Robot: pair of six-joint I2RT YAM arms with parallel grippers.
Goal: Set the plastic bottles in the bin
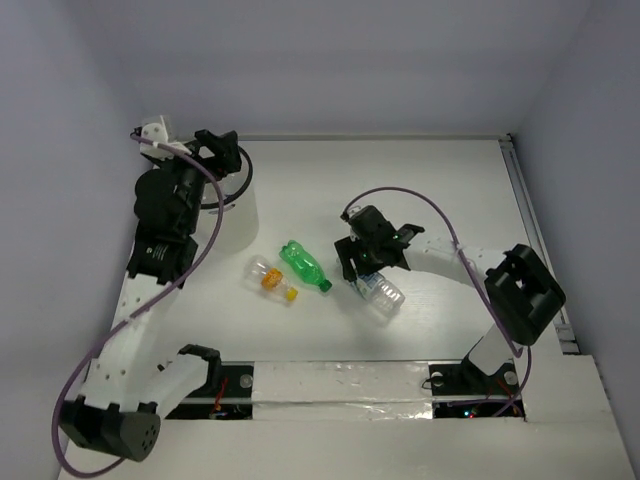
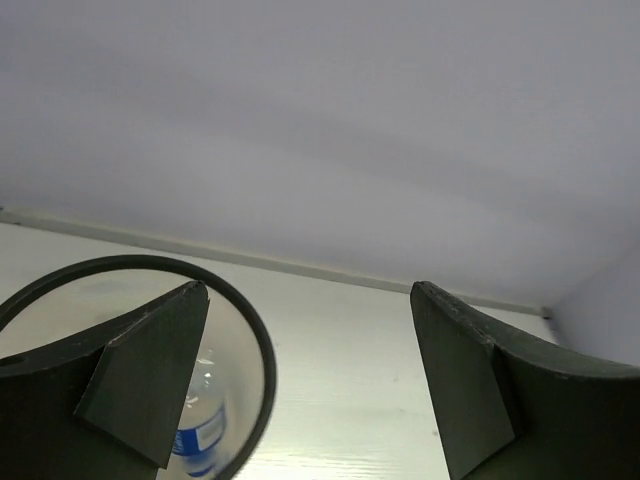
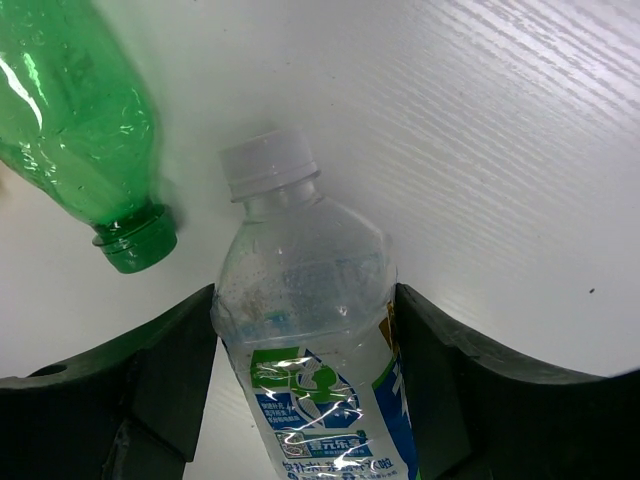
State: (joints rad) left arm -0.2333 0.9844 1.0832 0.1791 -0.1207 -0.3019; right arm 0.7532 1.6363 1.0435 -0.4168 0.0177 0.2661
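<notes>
My right gripper [image 3: 305, 295] is low over the white table [image 1: 450, 180], right of centre. Its two dark fingers [image 3: 165, 380] stand on either side of a clear bottle with a white cap [image 3: 300, 330] and a green, blue and white label. Both fingers look pressed against the bottle's sides just below its shoulder, so the jaws are held fairly wide by its body. The bottle lies on its side on the table, cap pointing away from my wrist.

Just beside it on the left lies the green bottle [image 1: 303, 265], also on its side. Its green cap is close to the clear bottle's shoulder, though I cannot tell whether they touch. Left of that, a little apart, is the orange-labelled bottle [image 1: 272, 280], its yellow cap towards the near edge.

My left gripper [image 2: 310, 300] is at the far left, above the bin [image 1: 240, 225]. Its jaws are spread wide with nothing between them. The left finger sits over the bin's black ring rim and the right one reaches past it over bare table. Down inside the bin I can see a clear bottle with a blue-white label [image 2: 200, 435].
</notes>
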